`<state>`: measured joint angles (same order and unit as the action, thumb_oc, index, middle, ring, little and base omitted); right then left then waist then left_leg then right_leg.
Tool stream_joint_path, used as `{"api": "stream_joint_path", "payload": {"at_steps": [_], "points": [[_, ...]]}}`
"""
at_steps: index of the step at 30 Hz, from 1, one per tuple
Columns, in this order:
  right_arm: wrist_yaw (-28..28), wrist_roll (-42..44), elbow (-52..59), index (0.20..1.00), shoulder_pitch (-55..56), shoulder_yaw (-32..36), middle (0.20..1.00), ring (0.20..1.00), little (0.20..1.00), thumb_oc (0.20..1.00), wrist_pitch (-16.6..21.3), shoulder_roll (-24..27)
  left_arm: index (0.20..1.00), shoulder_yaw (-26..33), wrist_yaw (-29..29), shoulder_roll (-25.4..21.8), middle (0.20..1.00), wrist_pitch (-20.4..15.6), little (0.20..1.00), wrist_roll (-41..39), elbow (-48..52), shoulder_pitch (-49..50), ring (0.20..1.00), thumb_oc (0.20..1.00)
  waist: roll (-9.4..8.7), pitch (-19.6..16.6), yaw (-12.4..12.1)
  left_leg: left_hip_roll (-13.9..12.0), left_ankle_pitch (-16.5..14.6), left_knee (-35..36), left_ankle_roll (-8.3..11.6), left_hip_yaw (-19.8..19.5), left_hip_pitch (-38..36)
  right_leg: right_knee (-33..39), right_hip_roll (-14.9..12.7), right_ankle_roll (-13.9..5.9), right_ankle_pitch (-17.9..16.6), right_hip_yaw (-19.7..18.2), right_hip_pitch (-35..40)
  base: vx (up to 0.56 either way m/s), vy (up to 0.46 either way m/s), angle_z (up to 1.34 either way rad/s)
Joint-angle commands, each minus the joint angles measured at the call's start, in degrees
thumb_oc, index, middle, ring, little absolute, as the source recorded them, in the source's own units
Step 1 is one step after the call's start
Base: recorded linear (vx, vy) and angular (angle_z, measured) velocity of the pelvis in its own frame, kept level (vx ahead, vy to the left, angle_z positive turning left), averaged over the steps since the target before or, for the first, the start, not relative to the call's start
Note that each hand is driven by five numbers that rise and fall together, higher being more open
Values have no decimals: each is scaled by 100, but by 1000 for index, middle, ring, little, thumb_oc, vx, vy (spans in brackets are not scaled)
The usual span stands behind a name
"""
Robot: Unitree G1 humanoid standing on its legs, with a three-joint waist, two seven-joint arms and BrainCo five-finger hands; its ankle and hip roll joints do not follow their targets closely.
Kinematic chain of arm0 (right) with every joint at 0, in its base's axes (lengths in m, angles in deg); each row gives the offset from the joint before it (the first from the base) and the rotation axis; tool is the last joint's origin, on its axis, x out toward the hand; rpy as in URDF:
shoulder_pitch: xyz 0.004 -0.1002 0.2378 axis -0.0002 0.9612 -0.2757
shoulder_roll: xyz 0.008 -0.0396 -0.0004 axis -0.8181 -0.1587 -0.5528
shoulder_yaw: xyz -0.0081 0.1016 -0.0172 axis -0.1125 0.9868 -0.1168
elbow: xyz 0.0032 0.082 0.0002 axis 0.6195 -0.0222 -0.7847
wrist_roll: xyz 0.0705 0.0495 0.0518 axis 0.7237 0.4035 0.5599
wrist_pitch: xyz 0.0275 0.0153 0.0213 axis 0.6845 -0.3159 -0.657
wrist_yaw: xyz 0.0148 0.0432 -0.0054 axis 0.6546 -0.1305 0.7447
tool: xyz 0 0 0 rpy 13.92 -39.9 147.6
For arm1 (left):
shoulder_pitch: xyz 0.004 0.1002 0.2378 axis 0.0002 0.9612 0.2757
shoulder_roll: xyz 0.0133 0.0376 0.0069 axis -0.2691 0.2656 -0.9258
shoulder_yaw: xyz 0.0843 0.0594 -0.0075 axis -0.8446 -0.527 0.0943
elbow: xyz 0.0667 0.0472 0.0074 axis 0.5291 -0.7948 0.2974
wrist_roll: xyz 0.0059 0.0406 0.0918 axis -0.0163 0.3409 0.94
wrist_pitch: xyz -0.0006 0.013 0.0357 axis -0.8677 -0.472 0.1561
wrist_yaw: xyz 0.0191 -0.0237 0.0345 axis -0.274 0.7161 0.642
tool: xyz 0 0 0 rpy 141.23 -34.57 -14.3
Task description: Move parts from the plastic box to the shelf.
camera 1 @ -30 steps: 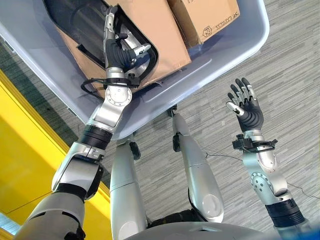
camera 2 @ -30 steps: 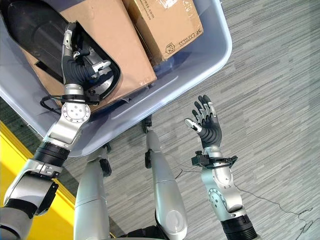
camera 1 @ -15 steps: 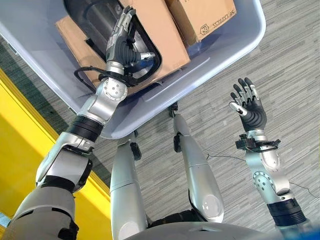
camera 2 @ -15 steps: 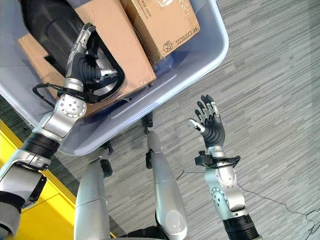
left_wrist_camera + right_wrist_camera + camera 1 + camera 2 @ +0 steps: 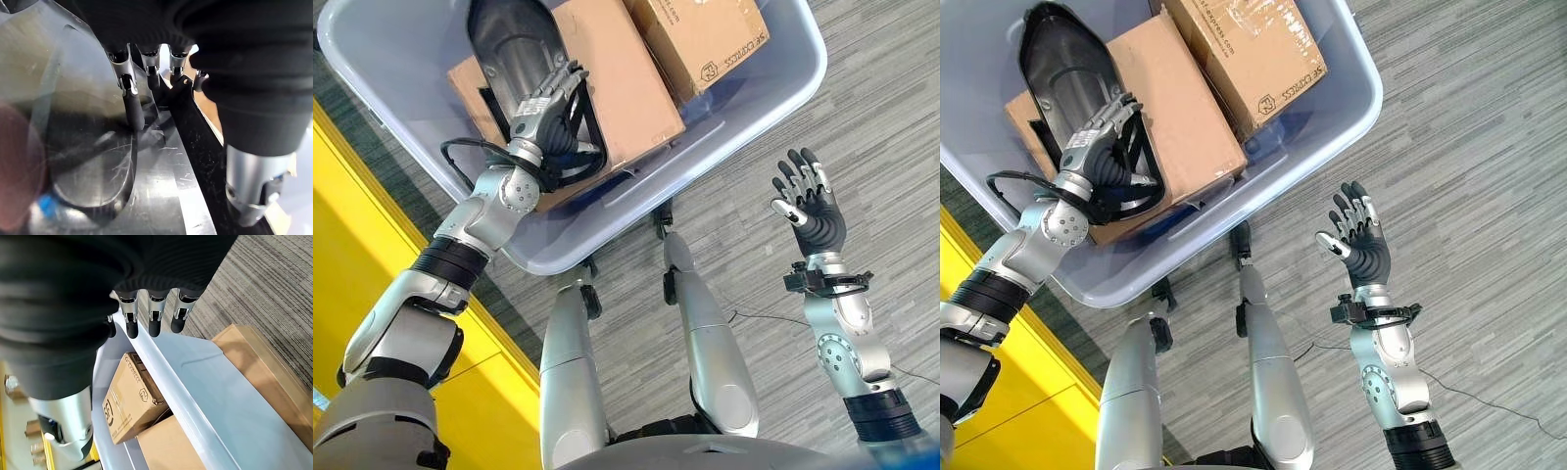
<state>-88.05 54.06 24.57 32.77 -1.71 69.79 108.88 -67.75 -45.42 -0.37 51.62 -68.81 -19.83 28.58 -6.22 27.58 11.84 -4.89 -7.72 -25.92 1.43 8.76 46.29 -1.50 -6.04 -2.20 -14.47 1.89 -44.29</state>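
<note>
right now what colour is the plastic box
Pale blue-grey plastic box, clearest in the right eye view.

The large pale blue-grey plastic box (image 5: 724,127) has smooth, slightly glossy walls. In it lie matt brown cardboard cartons (image 5: 1190,117) and a long black-rimmed part (image 5: 514,49) with a shiny, scratched, metal-looking grey face. The grey floor (image 5: 881,98) at right looks like rough, striped matt carpet.

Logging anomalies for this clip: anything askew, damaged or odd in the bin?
Nothing stands out. The bin holds two intact boxes and a dark part; the left hand rests on the part, the right hand is open over the floor.
</note>
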Motion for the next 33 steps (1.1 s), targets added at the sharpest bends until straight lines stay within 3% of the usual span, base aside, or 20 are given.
{"api": "stream_joint_path", "payload": {"at_steps": [1, 10, 13, 17, 20, 26, 33], "points": [[139, 68, 284, 1000, 7, 472, 1000, 1000, 1000, 1000, 196, 318, 1000, -177, 374, -335, 1000, -12, 1000, 446, 179, 374, 1000, 1000, 337, 219, 120, 95, 179, 1188, 158, -19, -1129, -1024, -327, -567, 1376, 289, 478, 0, 0, 0], [174, 81, 254, 1000, -10, 523, 1000, 1000, 1000, 1000, 194, 383, 1000, 229, 388, -825, 1000, -166, 1000, 592, 918, 848, 1000, 1000, 445, 191, 28, 102, 152, 1198, 169, -35, -1294, -1026, -350, -554, 1414, 289, 661, 0, 0, 0], [179, 69, 296, 1000, 91, 633, 1000, 1000, 1000, 1000, 216, 399, 1000, 1188, 81, -1004, 1000, -354, 1000, 505, 1904, 1549, 1000, 1000, 489, 177, -81, 115, 141, 1192, 167, -29, -1297, -1018, -352, -540, 1432, 286, 678, 2, -1, -2], [131, 70, 439, 1000, 252, 632, 1000, 1000, 1000, 1000, 294, 267, 1000, 2353, -622, -198, 1000, -608, 1000, -52, 2701, 2345, 1000, 1000, 481, 179, -171, 129, 156, 1211, 170, -42, -1275, -995, -347, -512, 1435, 291, 670, 0, 0, 0], [-12, 7, 514, 1000, 308, 452, 1000, 1000, 1000, 1000, 361, 142, 1000, 2815, -1285, 891, 1000, -769, 1000, -705, 3191, 2598, 1000, 1000, 437, 198, -185, 135, 173, 1212, 164, -51, -1231, -978, -357, -484, 1421, 309, 658, -5, -27, 2], [-246, -94, 580, 1000, 285, 278, 1000, 1000, 1000, 1000, 422, 98, 1000, 2686, -1806, 1489, 1000, -721, 1000, -899, 3260, 2388, 1000, 1000, 342, 217, -178, 125, 166, 1192, 144, -62, -1185, -965, -361, -471, 1406, 321, 649, -4, -30, 3], [-532, -200, 547, 1000, 169, 162, 1000, 1000, 1000, 1000, 509, 48, 1000, 2579, -2284, 1558, 1000, -484, 1000, -542, 2911, 2121, 1000, 1000, 271, 218, -158, 110, 157, 1181, 122, -50, -1150, -969, -357, -475, 1381, 321, 610, 0, 0, 0]]}}
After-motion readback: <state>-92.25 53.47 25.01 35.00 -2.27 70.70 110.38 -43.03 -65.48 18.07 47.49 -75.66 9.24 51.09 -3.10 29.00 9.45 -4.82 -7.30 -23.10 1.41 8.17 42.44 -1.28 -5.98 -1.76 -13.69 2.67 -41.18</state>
